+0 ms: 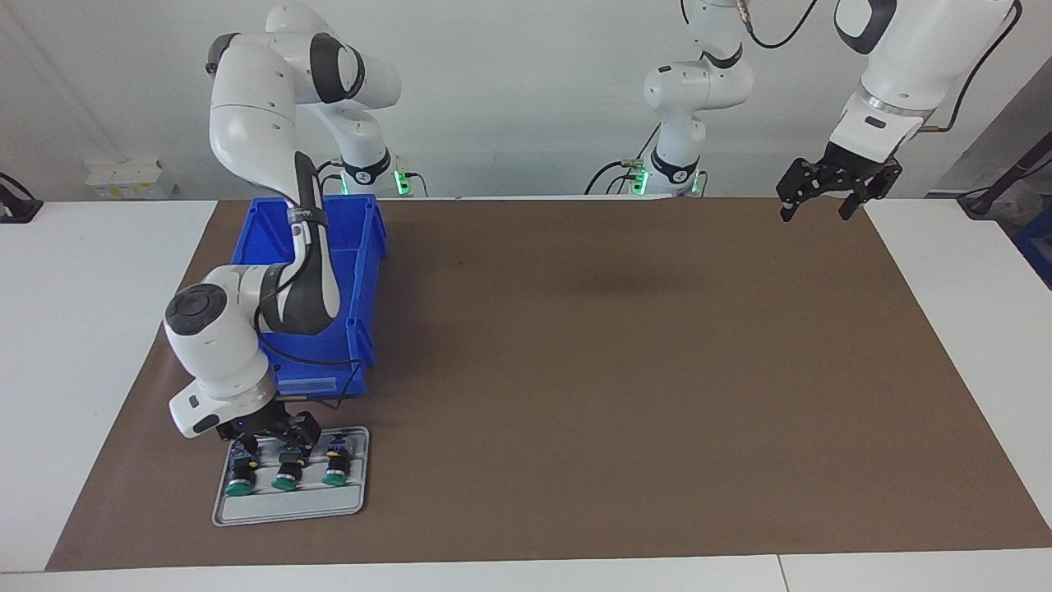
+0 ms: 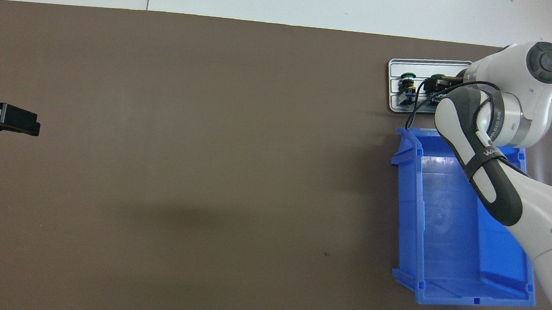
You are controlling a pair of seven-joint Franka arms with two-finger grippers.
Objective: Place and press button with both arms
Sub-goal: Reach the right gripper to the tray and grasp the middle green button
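The right gripper [image 1: 271,436] is hanging low over the tray [image 1: 288,508] at the right arm's end of the desk [image 1: 625,370], above the rear ends of the buttons. Its jaws are standing wide and are holding nothing. Whether the fingertips are touching a button cannot be told.

Three buttons are lying in a row on the tray, green caps pointing away from the robots: the first button [image 1: 239,479] toward the right arm's end, the middle button [image 1: 285,474] beside it, the third button [image 1: 334,470] toward the left arm's end. In the overhead view the right arm [image 2: 493,142] is covering part of the row.

The blue bin [image 1: 362,247] is sitting just beside the tray, nearer to the robots. The right arm is reaching over it.

The left gripper [image 1: 826,201] is waiting raised over the left arm's end of the brown mat [image 1: 625,411], well apart from the tray. Its jaws are standing wide and are holding nothing.
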